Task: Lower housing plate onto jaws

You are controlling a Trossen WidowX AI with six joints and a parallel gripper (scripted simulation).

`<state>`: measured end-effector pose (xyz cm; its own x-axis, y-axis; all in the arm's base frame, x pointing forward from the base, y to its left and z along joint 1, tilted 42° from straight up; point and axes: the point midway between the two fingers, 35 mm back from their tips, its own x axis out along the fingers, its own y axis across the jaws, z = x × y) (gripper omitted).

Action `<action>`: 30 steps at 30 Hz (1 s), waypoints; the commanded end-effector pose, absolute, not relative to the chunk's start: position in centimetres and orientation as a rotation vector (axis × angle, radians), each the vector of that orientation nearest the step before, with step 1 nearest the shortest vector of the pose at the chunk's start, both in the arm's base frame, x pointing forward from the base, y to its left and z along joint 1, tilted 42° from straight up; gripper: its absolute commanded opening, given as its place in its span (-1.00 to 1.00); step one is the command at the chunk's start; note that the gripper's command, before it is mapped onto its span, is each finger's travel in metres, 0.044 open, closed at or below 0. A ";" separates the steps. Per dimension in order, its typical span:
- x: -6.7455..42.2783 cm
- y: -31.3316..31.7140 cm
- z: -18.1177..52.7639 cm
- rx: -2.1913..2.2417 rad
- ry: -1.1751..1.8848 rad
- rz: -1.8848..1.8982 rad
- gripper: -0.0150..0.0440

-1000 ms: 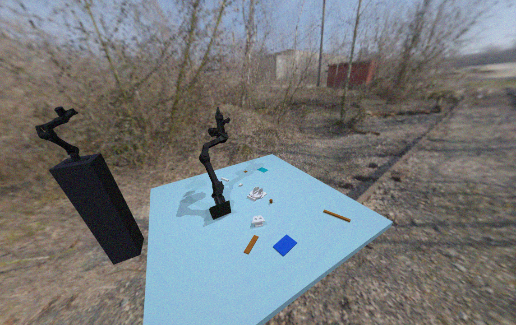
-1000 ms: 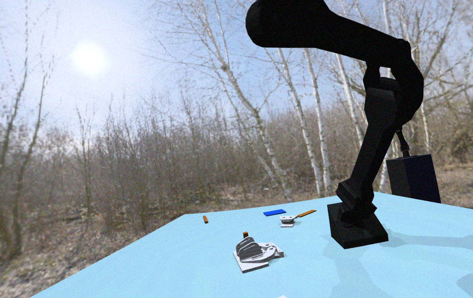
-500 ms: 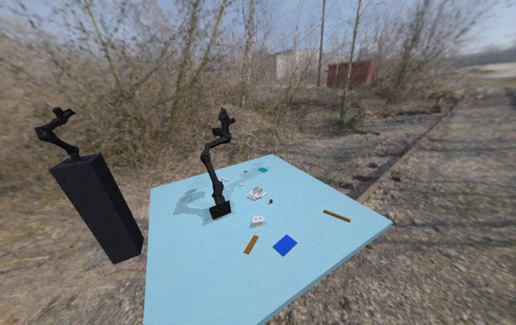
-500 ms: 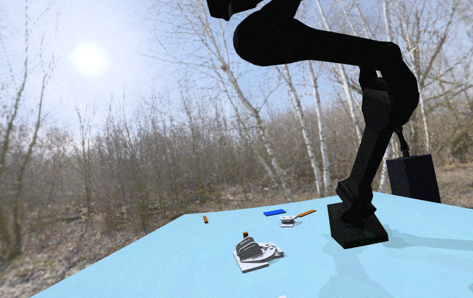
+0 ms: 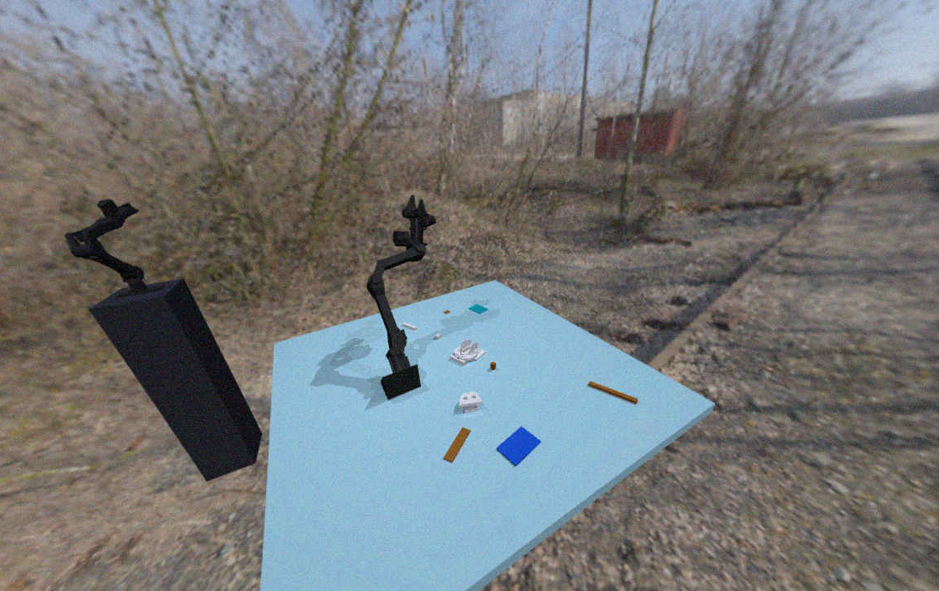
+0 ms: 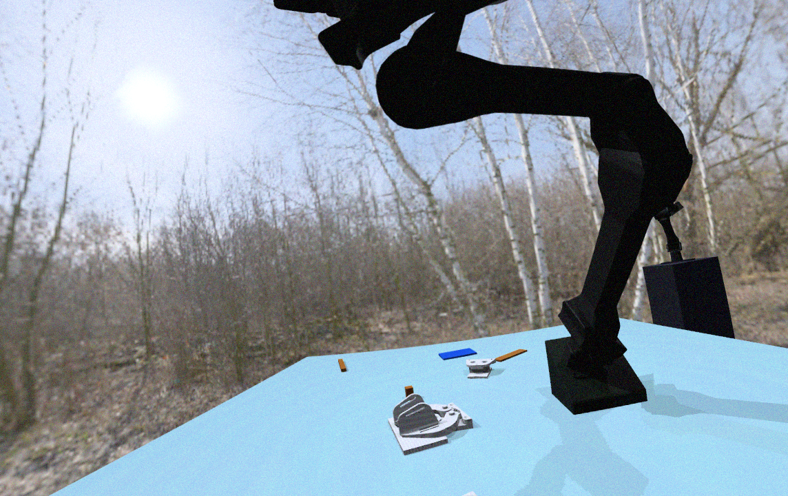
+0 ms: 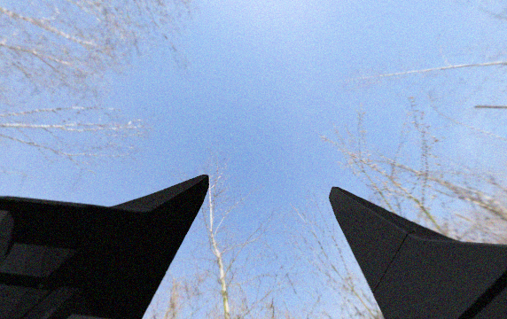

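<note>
My gripper (image 5: 416, 199) (image 7: 269, 186) points up at the sky, high above the table. Its black fingers stand wide apart with nothing between them. It is far from the parts and cut off in the exterior view. A white assembly (image 5: 467, 353) (image 6: 428, 439) lies mid-table, with curved jaw parts at one end and raised grey plates at the other. A small white piece (image 5: 469, 399) (image 6: 479, 364) stands apart from it, with a flat top showing two dark spots over a grey block and foot. I cannot tell for certain which piece is the housing plate.
The table (image 5: 341, 514) (image 6: 249, 462) also bears a blue plate (image 5: 518, 445) (image 6: 457, 354), a brown strip (image 5: 456, 444) (image 6: 511, 355), a brown bar (image 5: 612, 392) (image 6: 341, 365), a brown block (image 5: 492, 365) (image 6: 408, 390) and a teal plate (image 5: 478, 309). Another arm stands on a dark pedestal (image 5: 179, 382) (image 6: 689, 295).
</note>
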<state>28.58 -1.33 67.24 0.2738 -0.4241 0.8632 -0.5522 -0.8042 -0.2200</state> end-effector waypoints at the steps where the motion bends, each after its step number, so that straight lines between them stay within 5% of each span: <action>1: 30.2 -1.3 66.5 2.366 -0.939 1.449 1.00; 30: 38.1 -3.1 62.1 1.992 -0.974 0.815 1.00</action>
